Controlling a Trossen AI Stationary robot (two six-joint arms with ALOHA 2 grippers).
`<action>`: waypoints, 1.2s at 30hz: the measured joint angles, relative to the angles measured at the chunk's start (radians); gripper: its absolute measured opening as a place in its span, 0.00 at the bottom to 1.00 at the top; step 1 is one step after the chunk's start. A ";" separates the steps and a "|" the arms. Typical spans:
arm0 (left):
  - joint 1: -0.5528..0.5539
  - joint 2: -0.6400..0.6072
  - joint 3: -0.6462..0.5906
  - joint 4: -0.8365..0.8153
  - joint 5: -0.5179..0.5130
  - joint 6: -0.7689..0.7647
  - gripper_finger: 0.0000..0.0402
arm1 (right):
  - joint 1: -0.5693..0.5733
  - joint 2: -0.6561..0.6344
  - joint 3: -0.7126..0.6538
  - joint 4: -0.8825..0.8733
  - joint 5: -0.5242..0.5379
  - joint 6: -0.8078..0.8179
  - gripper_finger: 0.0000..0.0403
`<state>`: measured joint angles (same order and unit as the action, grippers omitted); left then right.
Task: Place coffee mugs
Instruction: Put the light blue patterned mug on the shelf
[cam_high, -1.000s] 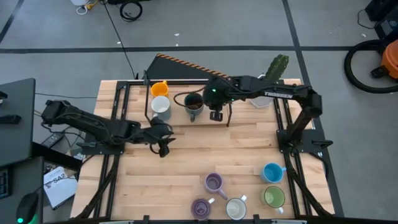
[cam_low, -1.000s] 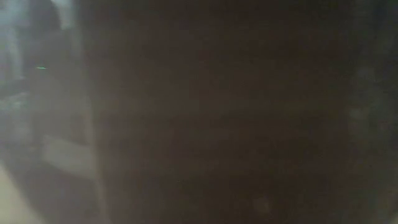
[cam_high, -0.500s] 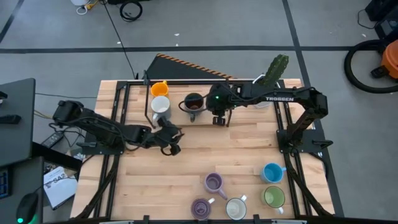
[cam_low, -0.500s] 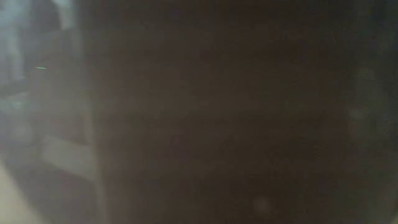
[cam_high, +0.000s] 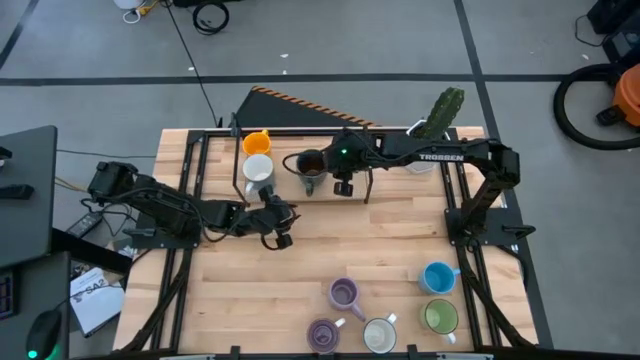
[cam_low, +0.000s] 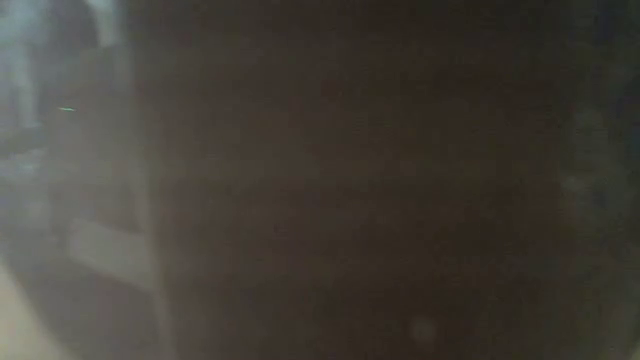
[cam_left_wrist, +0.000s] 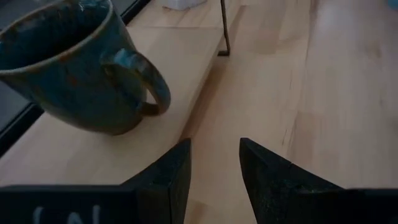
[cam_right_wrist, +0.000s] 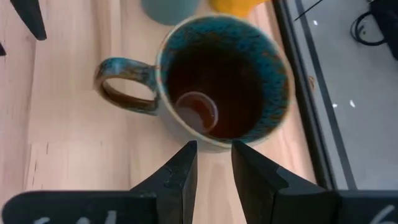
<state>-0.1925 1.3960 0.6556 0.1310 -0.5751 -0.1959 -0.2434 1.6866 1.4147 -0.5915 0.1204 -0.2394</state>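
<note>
The dark brown mug (cam_high: 311, 164) stands upright on its base at the table's far side, handle toward the near side. It fills the right wrist view (cam_right_wrist: 217, 74) and shows in the left wrist view (cam_left_wrist: 68, 62). My right gripper (cam_high: 343, 184) (cam_right_wrist: 213, 167) hovers just right of and above it, open by a narrow gap. My left gripper (cam_high: 281, 226) (cam_left_wrist: 214, 168) is low over the table, nearer and to the left of that mug, also narrowly open and holding nothing. An orange mug (cam_high: 257, 142) and a white mug (cam_high: 258, 170) stand left of the brown one.
Two purple mugs (cam_high: 343, 293) (cam_high: 322, 334), a white mug (cam_high: 379, 335), a green mug (cam_high: 440, 317) and a blue mug (cam_high: 437, 277) stand along the near edge. The cactus pot (cam_high: 437, 120) is at the far right. A thin black frame leg (cam_high: 366, 192) stands by my right gripper. Something dark blocks the low view.
My left gripper has moved toward the table's right and slightly farther, closing on the dark brown mug, and is still moving. My right gripper has stayed beside that mug, shifting only a little.
</note>
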 joint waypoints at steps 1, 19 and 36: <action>-0.002 0.000 0.000 -0.003 0.008 -0.006 0.35 | 0.002 0.001 0.000 -0.003 0.007 0.000 0.26; 0.064 -0.002 0.000 0.015 -0.033 -0.031 0.35 | -0.016 0.005 0.004 0.026 -0.017 -0.073 0.26; 0.090 0.142 -0.001 0.182 -0.111 0.017 0.35 | -0.022 0.017 0.004 -0.039 -0.028 -0.069 0.26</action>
<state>-0.1024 1.5379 0.6547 0.3128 -0.6858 -0.1792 -0.2651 1.7031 1.4189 -0.6305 0.0925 -0.3087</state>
